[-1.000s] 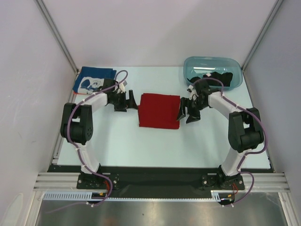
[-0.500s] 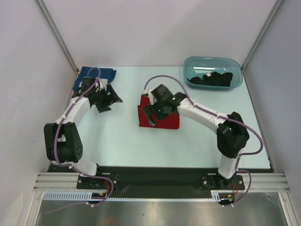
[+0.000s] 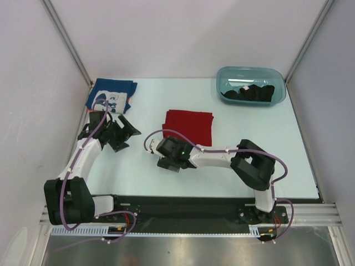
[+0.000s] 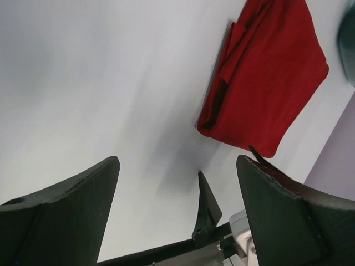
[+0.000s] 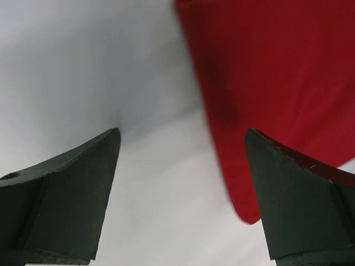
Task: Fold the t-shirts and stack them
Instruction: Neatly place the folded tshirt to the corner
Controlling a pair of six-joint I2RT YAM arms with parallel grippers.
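At the near edge, a black strip and an aluminium rail (image 3: pixel 183 213) carry both arm bases. The right gripper (image 5: pixel 183 138) reaches low over the counter left of centre, just short of the red t-shirt's near left corner. Its fingers are spread wide with nothing between them. The left gripper (image 4: pixel 177 166) hovers toward the left edge, also spread and empty, facing the red t-shirt (image 3: pixel 188 126).

That tee lies flat at mid-counter, folded to a near-square panel whose slightly longer side runs left to right. Its layered fold edge faces the left edge. Where its collar points cannot be told.

The blue t-shirt (image 3: pixel 111 95) sits folded in the far left corner, white graphic up, a little askew. The black t-shirt (image 3: pixel 249 93) lies crumpled in a teal tub (image 3: pixel 252 71) at the far right corner.

The counter (image 3: pixel 138 172) is pale, matte and blue-white. Plain lilac-grey walls (image 3: pixel 183 39) with aluminium posts close it in.
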